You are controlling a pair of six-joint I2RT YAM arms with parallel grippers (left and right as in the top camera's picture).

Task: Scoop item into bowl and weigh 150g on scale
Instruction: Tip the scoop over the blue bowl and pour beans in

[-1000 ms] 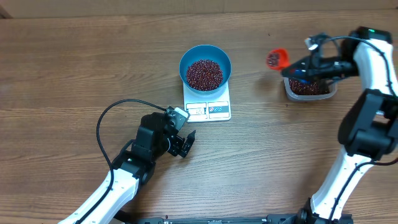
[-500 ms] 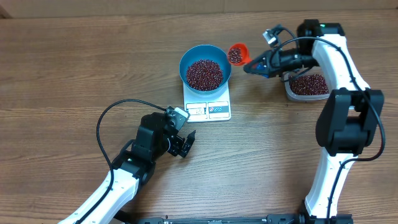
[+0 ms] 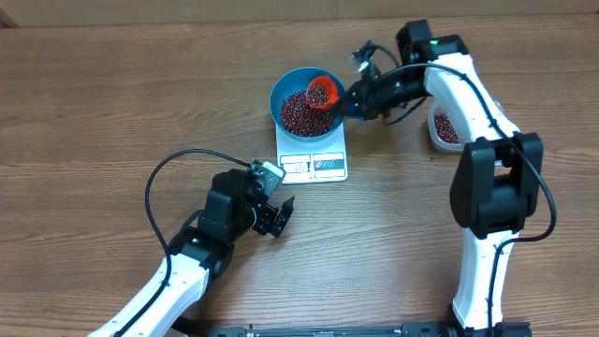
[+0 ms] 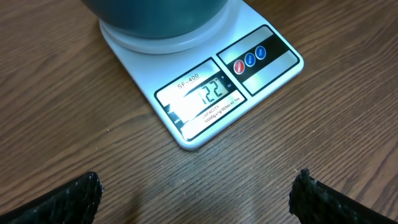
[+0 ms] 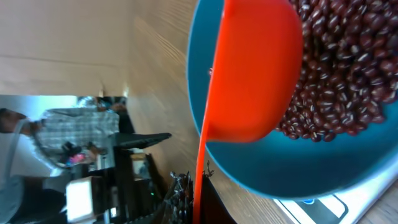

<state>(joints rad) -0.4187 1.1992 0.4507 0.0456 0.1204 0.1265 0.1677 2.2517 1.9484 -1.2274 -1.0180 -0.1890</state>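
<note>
The teal bowl point(image 3: 309, 101) stands on the white scale point(image 3: 314, 165) and holds a heap of dark red beans point(image 3: 301, 112). My right gripper point(image 3: 349, 101) is shut on the handle of an orange scoop point(image 3: 322, 93), which hangs over the bowl's right rim with beans in it. In the right wrist view the scoop point(image 5: 255, 68) is tipped on its side above the beans point(image 5: 339, 81) and the bowl wall point(image 5: 298, 168). My left gripper point(image 3: 277, 216) hangs open over the table below the scale; its view shows the scale's display point(image 4: 208, 94) reading 122.
A clear plastic tub point(image 3: 445, 130) with more beans sits right of the scale, partly hidden by my right arm. A black cable point(image 3: 168, 173) loops left of my left arm. The left fingers point(image 4: 68, 199) stand far apart over bare wood.
My right arm has swung left from the tub, carrying the loaded scoop to over the bowl's right rim. The left arm has not moved.
</note>
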